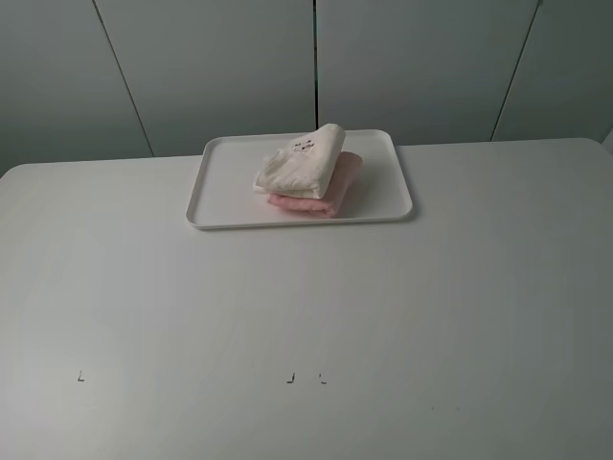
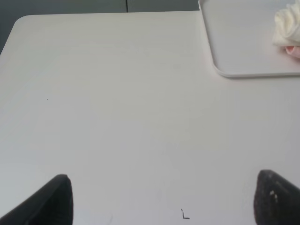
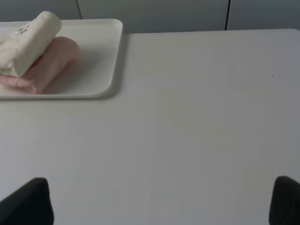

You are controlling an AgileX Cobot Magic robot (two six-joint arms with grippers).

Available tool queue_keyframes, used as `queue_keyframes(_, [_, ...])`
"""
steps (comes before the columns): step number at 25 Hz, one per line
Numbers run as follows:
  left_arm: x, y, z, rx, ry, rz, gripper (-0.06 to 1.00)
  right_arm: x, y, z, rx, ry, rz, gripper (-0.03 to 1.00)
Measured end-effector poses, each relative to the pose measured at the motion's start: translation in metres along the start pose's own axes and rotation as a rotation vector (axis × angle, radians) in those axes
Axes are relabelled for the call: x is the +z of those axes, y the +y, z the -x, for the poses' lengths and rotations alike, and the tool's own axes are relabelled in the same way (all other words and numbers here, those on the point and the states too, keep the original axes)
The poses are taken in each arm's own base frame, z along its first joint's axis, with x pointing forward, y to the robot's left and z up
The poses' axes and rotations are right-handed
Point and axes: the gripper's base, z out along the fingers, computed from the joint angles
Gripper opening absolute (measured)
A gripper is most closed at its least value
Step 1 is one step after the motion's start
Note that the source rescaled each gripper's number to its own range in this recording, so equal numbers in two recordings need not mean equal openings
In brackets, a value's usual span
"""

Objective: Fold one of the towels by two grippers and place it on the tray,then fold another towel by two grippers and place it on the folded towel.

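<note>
A white tray sits at the back middle of the table. On it lies a folded pink towel with a folded cream towel stacked on top, slightly skewed. The tray and the cream towel also show in the left wrist view, and the tray, the pink towel and the cream towel in the right wrist view. My left gripper and right gripper are open and empty, well above bare table, well short of the tray. Neither arm shows in the exterior high view.
The white table carries small dark marks near its front edge. Grey wall panels stand behind the table.
</note>
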Motion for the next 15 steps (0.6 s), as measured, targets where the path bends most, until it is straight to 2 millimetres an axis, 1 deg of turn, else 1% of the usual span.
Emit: queue_keyframes(15, [0.0000, 0.0000, 0.0000, 0.000, 0.000, 0.000, 1.00, 0.0000, 0.0000, 0.0000, 0.015, 0.000, 0.000, 1.00])
